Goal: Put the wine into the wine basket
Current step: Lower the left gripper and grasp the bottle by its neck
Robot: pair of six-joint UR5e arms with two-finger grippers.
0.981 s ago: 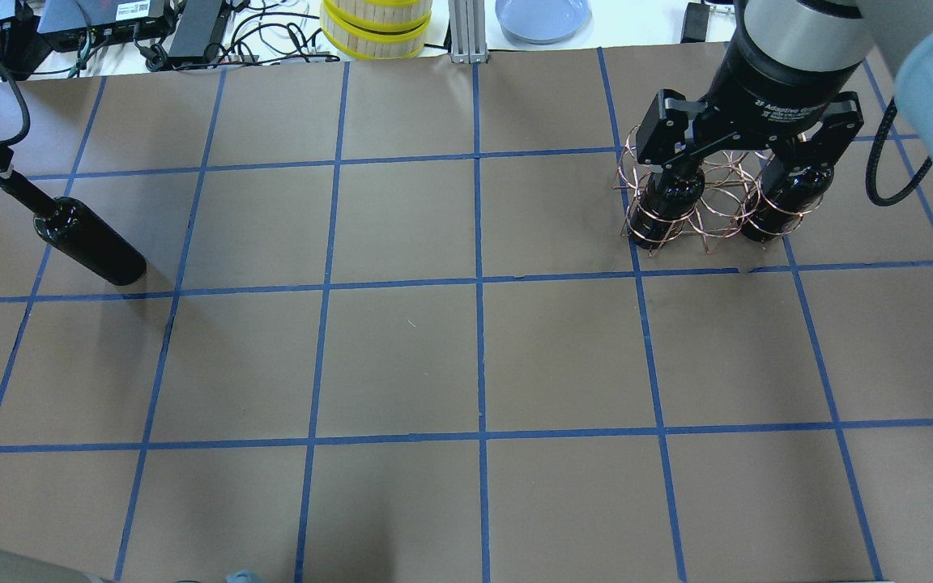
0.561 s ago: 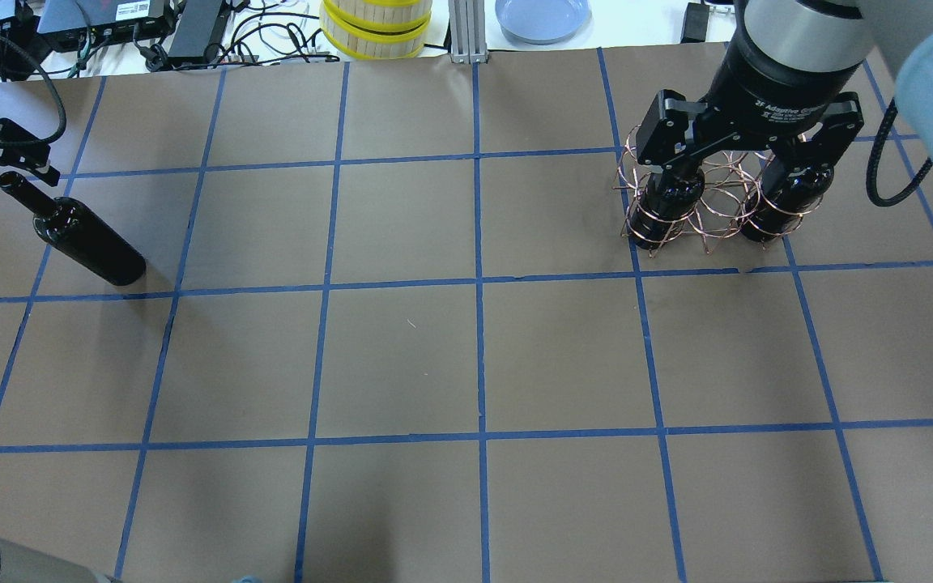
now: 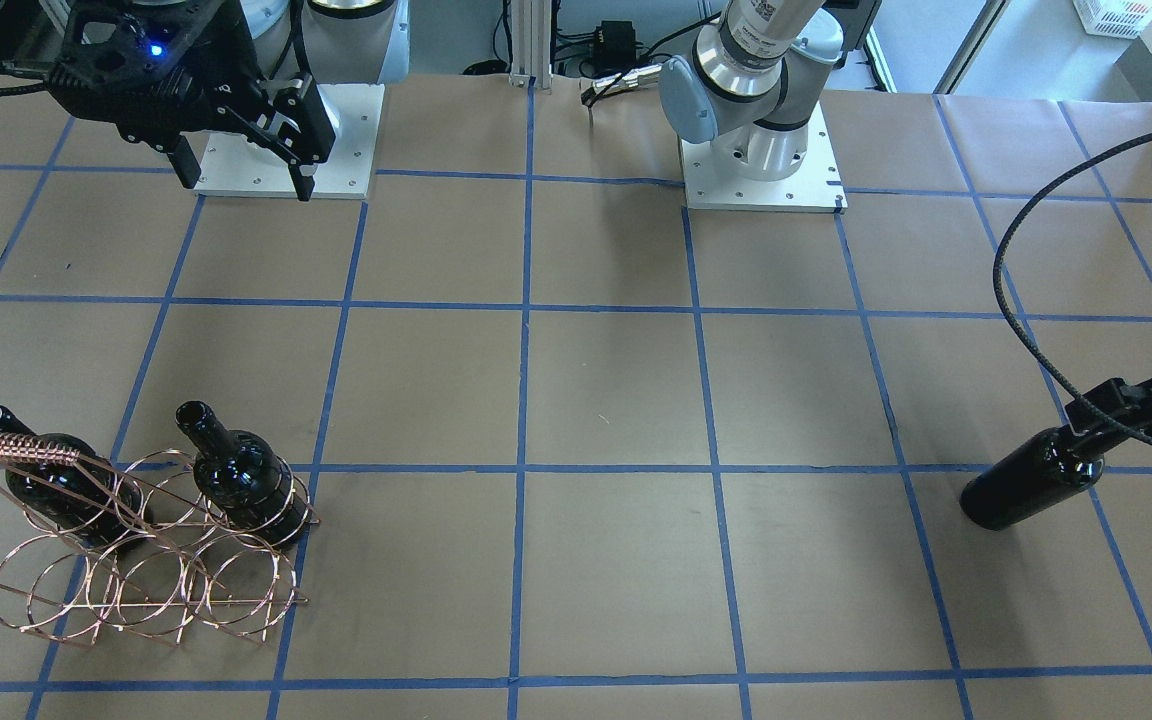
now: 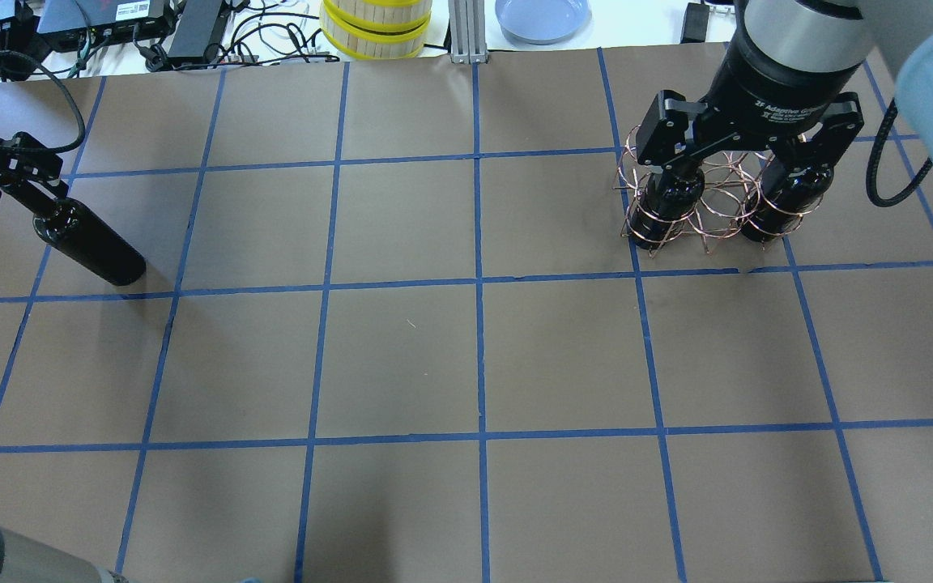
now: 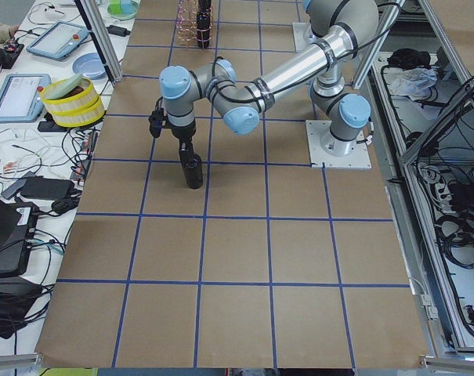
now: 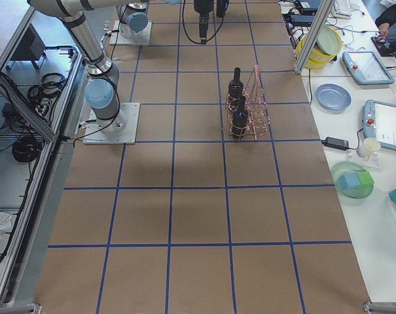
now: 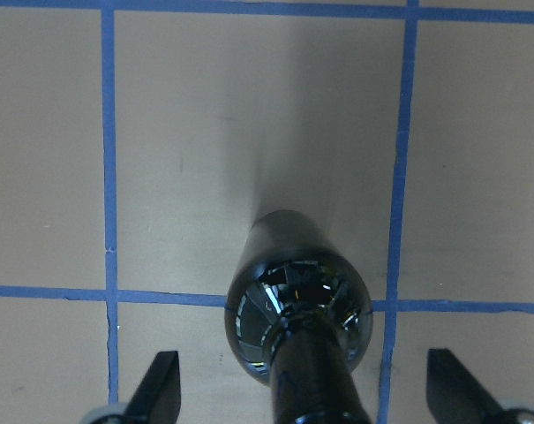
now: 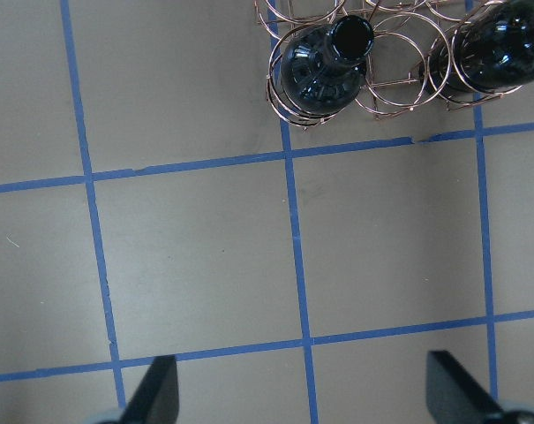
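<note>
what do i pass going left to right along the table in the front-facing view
first bottle in the wire basket → second bottle in it → lone bottle → open left hand around its neck

Wine bottle (image 7: 297,305): glossy near-black glass, smooth, with sharp reflections across the shoulder. Same dark gloss on both racked bottles (image 8: 324,71).

Wine basket (image 3: 198,602): thin bare wire, copper to rose-gold, bright and polished. Handle (image 3: 16,447): wound in a tight wire coil.

Table cover (image 4: 402,356): brown paper, matt and smooth. Grid lines (image 4: 479,356): blue tape, flat, low sheen.

Right gripper (image 3: 241,178): matt black casing and fingers, hard-looking; metal or plastic not determinable.

Left arm (image 5: 295,69): silvery satin metal tube, smooth pale blue joint caps. Base plate (image 3: 726,195): white, matt, painted-looking.

Stacked rings (image 4: 376,24): apparently pale wood slats, glossy yellow bands.
</note>
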